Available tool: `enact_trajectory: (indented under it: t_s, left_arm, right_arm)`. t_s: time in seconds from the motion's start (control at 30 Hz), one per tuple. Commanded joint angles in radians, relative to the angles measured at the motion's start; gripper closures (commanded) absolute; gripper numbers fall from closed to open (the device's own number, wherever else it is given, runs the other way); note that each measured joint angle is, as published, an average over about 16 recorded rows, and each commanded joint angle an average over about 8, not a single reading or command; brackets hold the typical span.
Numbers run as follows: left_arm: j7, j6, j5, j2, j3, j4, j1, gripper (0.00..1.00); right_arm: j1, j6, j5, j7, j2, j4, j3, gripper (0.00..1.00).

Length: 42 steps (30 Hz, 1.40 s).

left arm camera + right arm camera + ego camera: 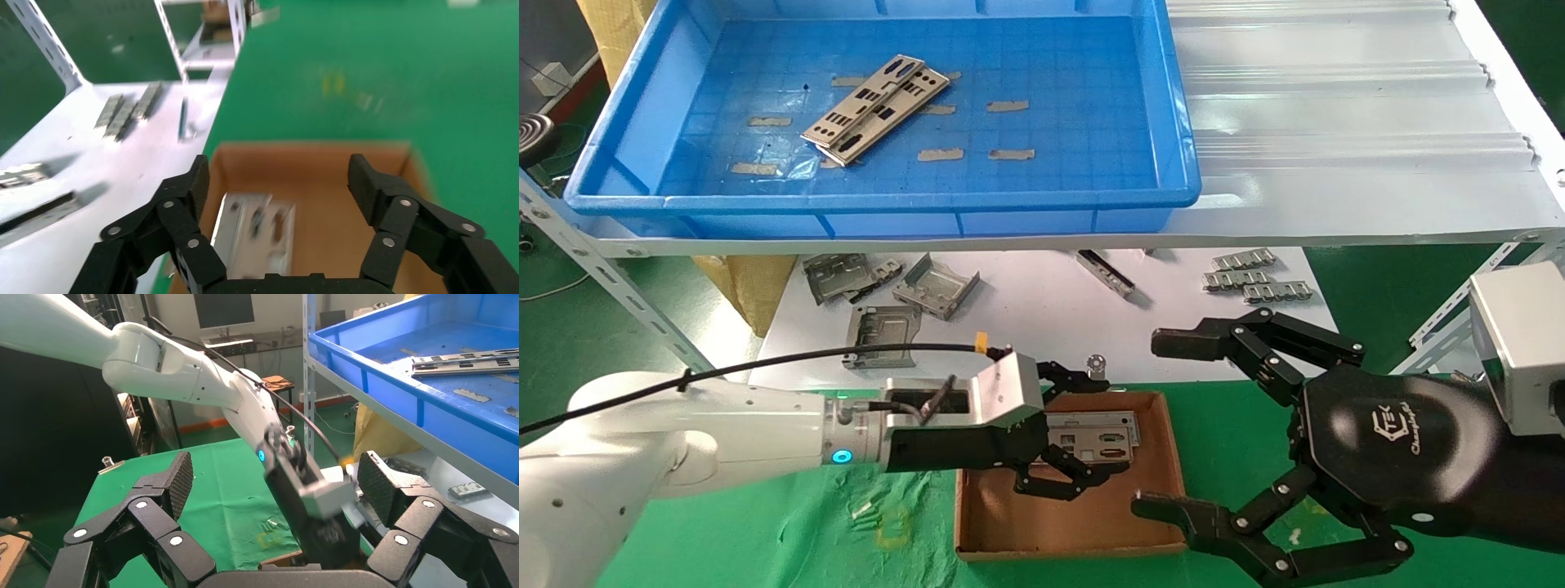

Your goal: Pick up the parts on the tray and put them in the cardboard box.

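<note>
Nearest you, the right claw hangs wide open and empty beside the cardboard box, out of the way. Over that box your left claw stands spread with nothing gripped, two parts lying flat on the floor below it. Farther up, two parts wait stacked in the tray on the shelf.

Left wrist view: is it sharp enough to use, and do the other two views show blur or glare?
Left wrist view: soft throughout, the green mat smeared, though the parts in the cardboard box are readable between the open left pincer. Head view: crisp; mild sheen on the parts in the tray. Right wrist view: open right pincer sharp, left arm's end slightly blurred.
</note>
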Motion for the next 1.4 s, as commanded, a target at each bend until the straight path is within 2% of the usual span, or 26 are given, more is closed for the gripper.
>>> enact_trajectory:
  t_s: [0.03,0.13,0.27,0.57,1.4]
  left_arm:
    - [-0.034,0.061,-0.029,-0.011,-0.013,0.020,-0.004,0.00]
    - [-0.048,0.147,-0.049,-0.031,-0.020,0.031,0.001,0.00]
    - [-0.048,0.195,-0.058,-0.043,-0.022,0.036,0.006,0.00]
    - [-0.068,0.169,-0.057,-0.055,-0.034,0.005,0.015,0.00]
    - [-0.362,0.151,-0.132,-0.325,-0.231,-0.449,0.168,0.00]
  right_arm:
    - [0.000,0.000,0.000,0.000,0.000,0.000,0.000,0.00]
    - [0.000,0.000,0.000,0.000,0.000,0.000,0.000,0.00]
    - [0.000,0.000,0.000,0.000,0.000,0.000,0.000,0.00]
    - [0.000,0.000,0.000,0.000,0.000,0.000,0.000,0.00]
    - [0.000,0.000,0.000,0.000,0.000,0.000,0.000,0.00]
